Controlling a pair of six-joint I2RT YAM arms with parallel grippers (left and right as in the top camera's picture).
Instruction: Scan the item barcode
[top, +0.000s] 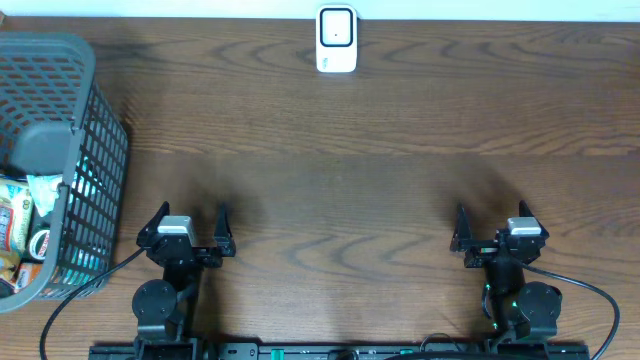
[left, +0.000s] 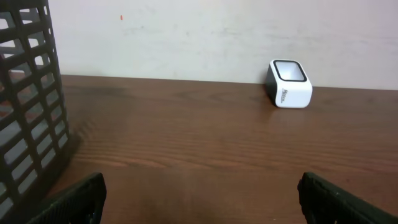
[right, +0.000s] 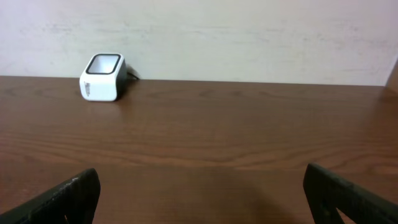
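Two arms parked at the near edge of the wooden table (top: 340, 200), and neither one has anything in it. Left gripper (top: 191, 215) has its jaws spread wide with only bare wood between them, and the right gripper (top: 492, 215) looks the same, fully apart and empty. Both point straight toward the far side of the table.

The stuff to be scanned is a jumble of packaged items (top: 18, 225) sitting down inside the dark plastic basket (top: 100, 170) at the table's left end. I can make out some colourful wrappers and a crumpled whitish one on top, but the labels are too small to read and I can't spot a barcode from here. The basket is just off to the left of the left gripper, near but not touching it, and a long way from the right one. From the left wrist camera you only get the basket's slatted wall along the left edge, with the two dark fingertips (left: 74, 199) poking in at the bottom corners.

The little white scanner (top: 337, 38) with the dark window on top stands at the far edge, up against the pale wall (right: 249, 31), roughly centred between the two arms and well apart from both. It sits ahead and to the right of the left gripper, ahead and to the left of the right one
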